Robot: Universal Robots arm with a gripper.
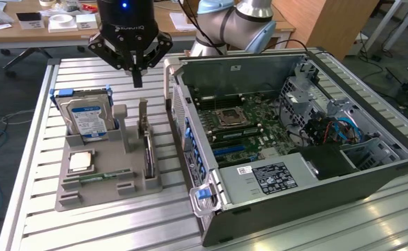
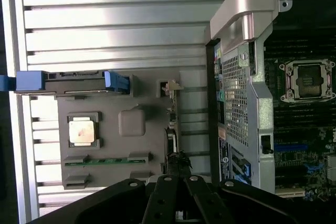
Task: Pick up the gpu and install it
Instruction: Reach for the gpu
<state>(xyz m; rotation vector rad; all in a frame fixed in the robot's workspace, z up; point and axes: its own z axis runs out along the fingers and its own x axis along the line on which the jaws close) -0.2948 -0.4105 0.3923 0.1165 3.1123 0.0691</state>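
Pincer (image 1: pixel 137 79) was shut, fingers together, gripping nothing. It hung above the far end of the gpu (image 1: pixel 147 149), clear of it. The gpu stood on edge in the grey holder (image 1: pixel 95 191) on the desk (image 1: pixel 85 230), between hard drive (image 1: pixel 85 117) and open PC case (image 1: pixel 294 136), not installed. Long axis ran parallel to the case's side wall. On the wrist view the card was edge-on, in line with the pincer, so I judged it straight below
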